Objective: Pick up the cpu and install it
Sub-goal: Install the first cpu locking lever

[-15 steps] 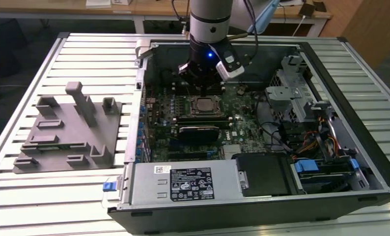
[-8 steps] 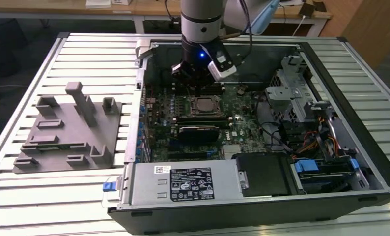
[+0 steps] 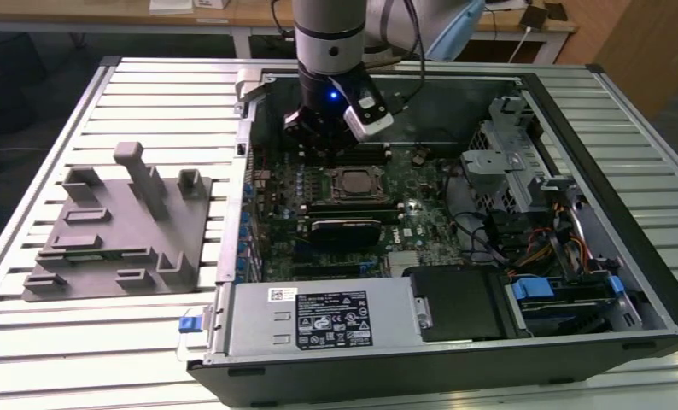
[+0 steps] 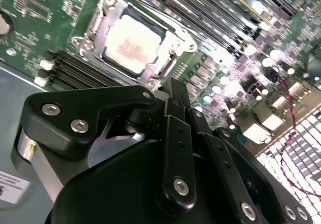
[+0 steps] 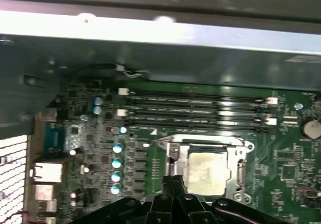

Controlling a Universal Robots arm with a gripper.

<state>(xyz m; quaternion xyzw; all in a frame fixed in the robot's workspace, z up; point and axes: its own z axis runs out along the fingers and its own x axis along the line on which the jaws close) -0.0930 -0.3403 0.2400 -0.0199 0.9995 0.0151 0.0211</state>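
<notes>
The cpu (image 3: 351,182) is seated flat, located by the socket frame (image 4: 95,30); the pincer (image 3: 316,135), narrowed and empty, is held clear at its eleven o'clock in the exterior view.

From here the cpu (image 4: 131,44) shows me a pale metal top, more satin than mirror-bright, inside a socket frame (image 4: 94,31) of shiny bare metal. The motherboard (image 4: 30,8) is glossy green. The gripper (image 4: 173,86) looks matt black with bright metal screws. The table (image 3: 145,342) is pale ribbed metal, and the fixture (image 3: 111,248) on its left looks like dull grey plastic.
</notes>
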